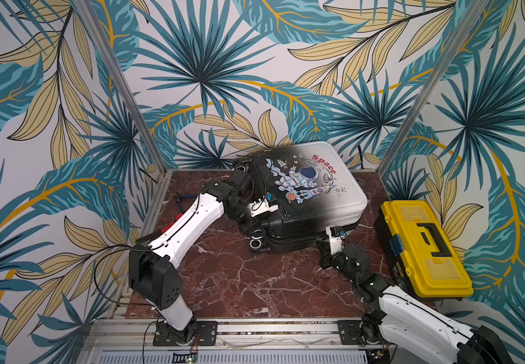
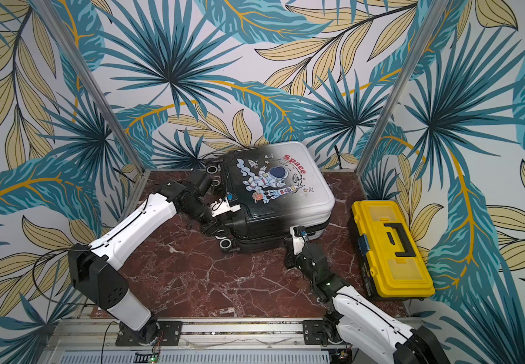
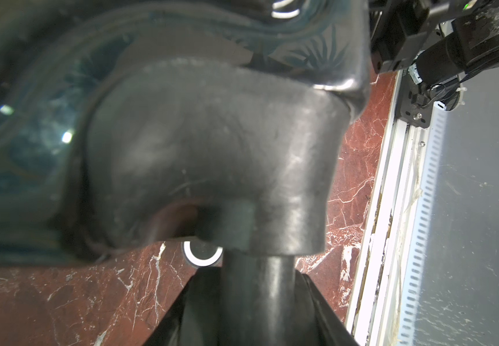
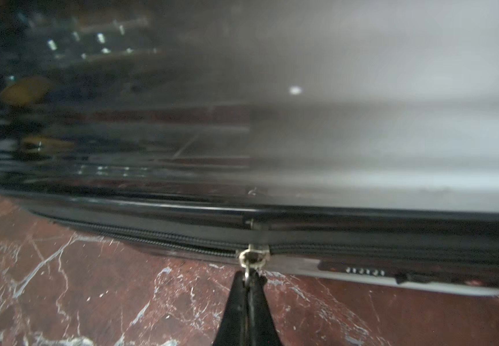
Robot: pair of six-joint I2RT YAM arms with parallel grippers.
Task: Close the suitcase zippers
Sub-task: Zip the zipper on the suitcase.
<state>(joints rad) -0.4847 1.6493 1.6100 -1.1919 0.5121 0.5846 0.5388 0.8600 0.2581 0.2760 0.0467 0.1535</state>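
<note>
Right jaws pinch tight on the zipper pull [image 4: 250, 260] (left jaws, half-open, clamp the suitcase [image 1: 333, 201] wheel stem [image 3: 257, 284]).

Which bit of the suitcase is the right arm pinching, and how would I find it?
Find the suitcase with the astronaut print, lying flat. Along its near side runs a black zipper track. The pull tab is the small silvery metal bit on it, pinched by the right gripper.

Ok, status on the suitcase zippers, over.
Right gripper shut on zipper pull. Left gripper clamps a wheel. Suitcase flat, lid down. Visible track unobstructed.
</note>
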